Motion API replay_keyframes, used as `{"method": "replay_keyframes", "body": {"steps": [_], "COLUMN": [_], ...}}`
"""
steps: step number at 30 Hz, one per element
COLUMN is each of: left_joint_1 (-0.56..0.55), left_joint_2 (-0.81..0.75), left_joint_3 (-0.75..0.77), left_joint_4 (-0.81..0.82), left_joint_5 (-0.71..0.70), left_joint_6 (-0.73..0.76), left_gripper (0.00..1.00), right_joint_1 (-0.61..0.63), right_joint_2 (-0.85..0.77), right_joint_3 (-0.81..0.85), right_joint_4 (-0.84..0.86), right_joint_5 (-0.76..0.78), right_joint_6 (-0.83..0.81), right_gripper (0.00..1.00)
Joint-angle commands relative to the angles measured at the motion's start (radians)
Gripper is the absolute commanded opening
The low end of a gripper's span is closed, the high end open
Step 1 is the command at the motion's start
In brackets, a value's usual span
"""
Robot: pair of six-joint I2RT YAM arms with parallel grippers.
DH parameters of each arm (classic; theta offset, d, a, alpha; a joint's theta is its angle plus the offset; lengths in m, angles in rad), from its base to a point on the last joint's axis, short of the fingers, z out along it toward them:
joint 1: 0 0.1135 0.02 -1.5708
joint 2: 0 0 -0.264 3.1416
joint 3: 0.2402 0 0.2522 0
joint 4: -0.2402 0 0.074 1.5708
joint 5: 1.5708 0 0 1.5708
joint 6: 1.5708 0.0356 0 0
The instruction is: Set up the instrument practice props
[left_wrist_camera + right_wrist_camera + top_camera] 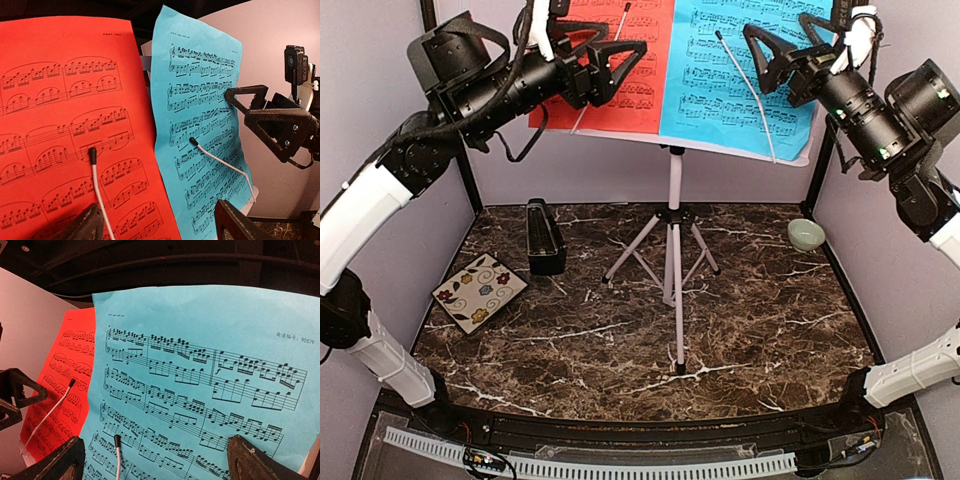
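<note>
Honestly, gotta reach way down and left for the metronome (545, 238) on the counter (750, 330), seemingly upright, nearer the left jaws; both wide open, empty.

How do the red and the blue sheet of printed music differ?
The red sheet of printed music sits on the left half of the white tripod music stand, the blue sheet of printed music on the right half. The blue sheet's bottom edge hangs lower than the red sheet's in the top view. Both carry black notes under a white wire arm.
</note>
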Motion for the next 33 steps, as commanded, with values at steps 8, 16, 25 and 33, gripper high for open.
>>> {"method": "replay_keyframes", "body": {"steps": [8,16,25,33], "left_joint_1": [0.001,0.078,0.325,0.602], "left_joint_2": [-0.326,-0.497,-0.610,-0.622], "left_joint_3": [-0.360,-0.597,-0.801,-0.975], "left_joint_4": [-0.033,-0.138,-0.178,-0.103], "left_joint_5": [-0.236,-0.323,-0.165,0.075], "left_joint_6": [-0.154,-0.352,-0.587,-0.736], "left_gripper": [0.80,0.81,0.81,0.81], "right_joint_1": [0.004,0.015,0.092,0.183], "right_joint_2": [-0.061,-0.123,-0.142,-0.126], "right_joint_3": [0.067,-0.008,-0.112,-0.152], "right_joint_4": [-0.155,-0.327,-0.416,-0.489], "right_joint_5": [-0.050,-0.254,-0.395,-0.438], "right_joint_6": [0.075,0.178,0.209,0.208], "right_gripper": [1.00,1.00,0.98,0.95]}}
